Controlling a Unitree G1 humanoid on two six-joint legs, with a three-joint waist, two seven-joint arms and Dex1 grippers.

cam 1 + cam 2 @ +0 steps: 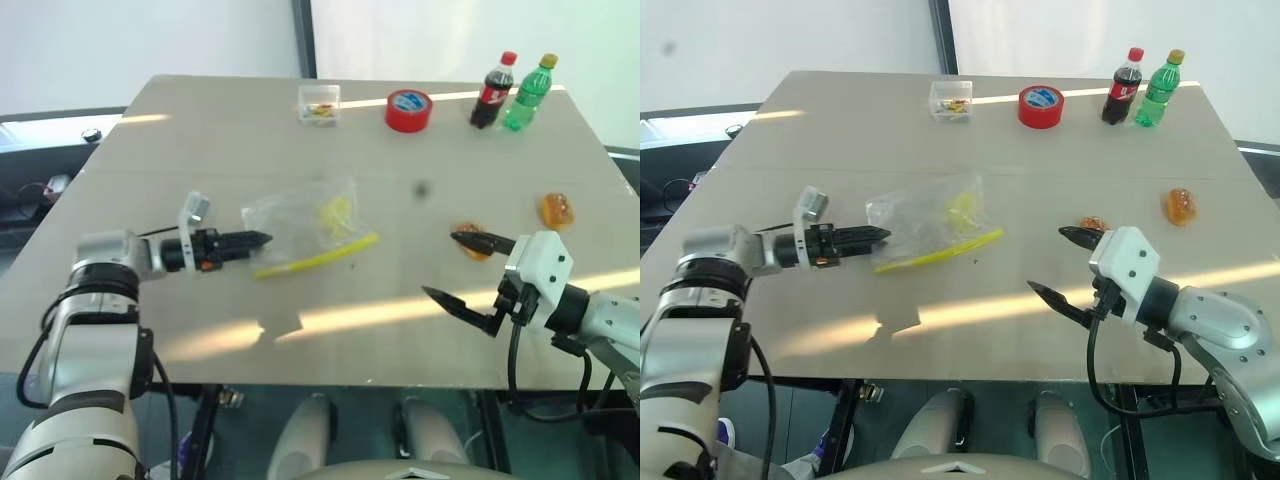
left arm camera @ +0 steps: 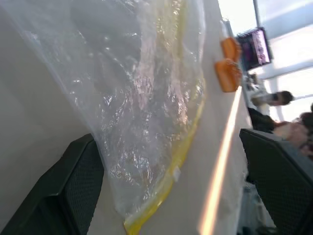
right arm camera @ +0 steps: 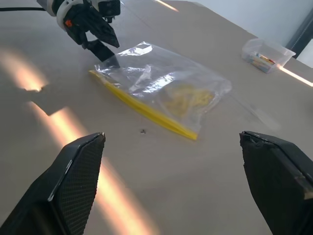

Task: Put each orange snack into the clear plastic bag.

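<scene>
On the beige surface (image 1: pixel 250 120), centre-left: one clear plastic bag (image 1: pixel 305 222), lying flat, yellow strip along its 6 o'clock edge. Left gripper (image 1: pixel 255 240) at the bag's 9 o'clock corner, tips at the plastic, jaws apart, nothing clamped. Two orange snacks at the 3 o'clock side, well apart from the bag: the nearer snack (image 1: pixel 469 240) just behind the right gripper (image 1: pixel 470 270), the farther snack (image 1: pixel 556 209) beyond it. Right jaws wide apart, empty. At the 12 o'clock edge: small clear box (image 1: pixel 319 104), red tape roll (image 1: pixel 408 110), two bottles (image 1: pixel 510 92).
</scene>
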